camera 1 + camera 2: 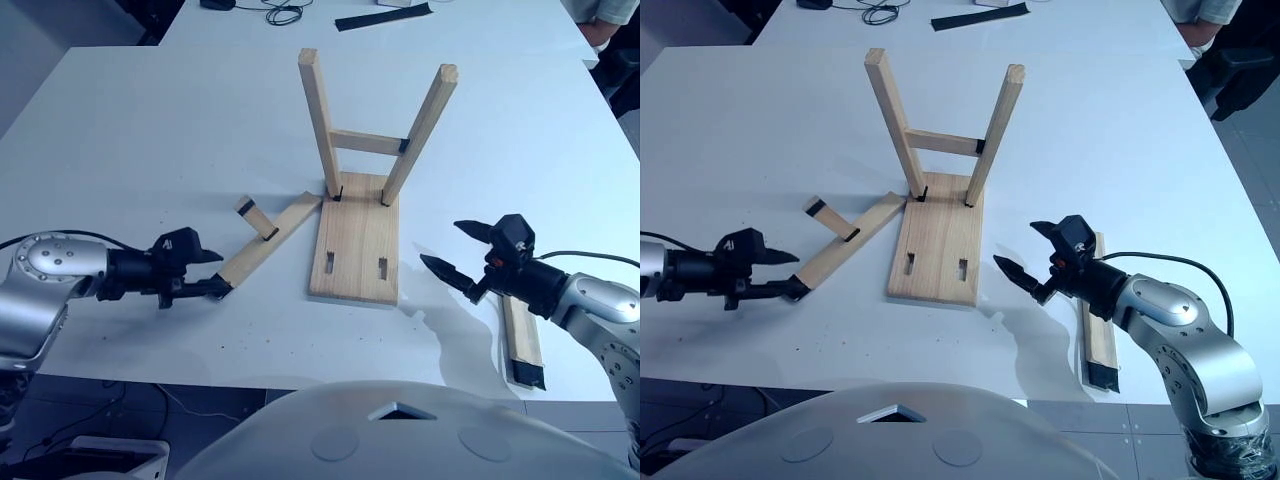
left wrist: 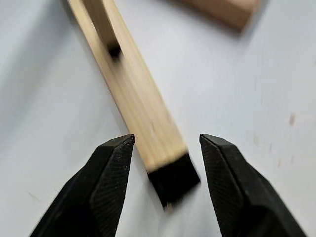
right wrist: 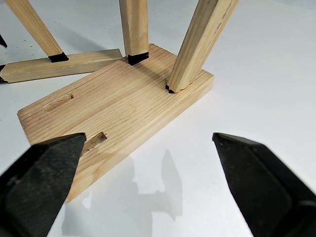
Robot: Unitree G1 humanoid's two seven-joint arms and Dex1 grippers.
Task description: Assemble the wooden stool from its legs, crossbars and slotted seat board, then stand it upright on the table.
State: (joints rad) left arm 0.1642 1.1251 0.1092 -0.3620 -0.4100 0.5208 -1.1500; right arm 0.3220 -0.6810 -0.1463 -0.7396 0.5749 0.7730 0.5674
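Observation:
The slotted seat board (image 1: 356,245) lies flat mid-table. Two legs (image 1: 320,120) stand in its far slots, joined by a crossbar (image 1: 366,142). Its two near slots (image 1: 330,263) are empty. A loose leg (image 1: 268,243) with a short crossbar stub (image 1: 256,216) lies to the board's left. My left gripper (image 1: 218,274) is open, its fingers (image 2: 111,173) on either side of that leg's black-tipped end (image 2: 174,180) without touching it. Just right of the board, my right gripper (image 1: 441,243) hangs open and holds nothing. Another leg (image 1: 523,345) lies under my right arm.
The white table (image 1: 150,150) has free room at the left and far right. Cables (image 1: 285,12) and a black strip (image 1: 382,17) lie on the table behind. The table's front edge runs just below both arms.

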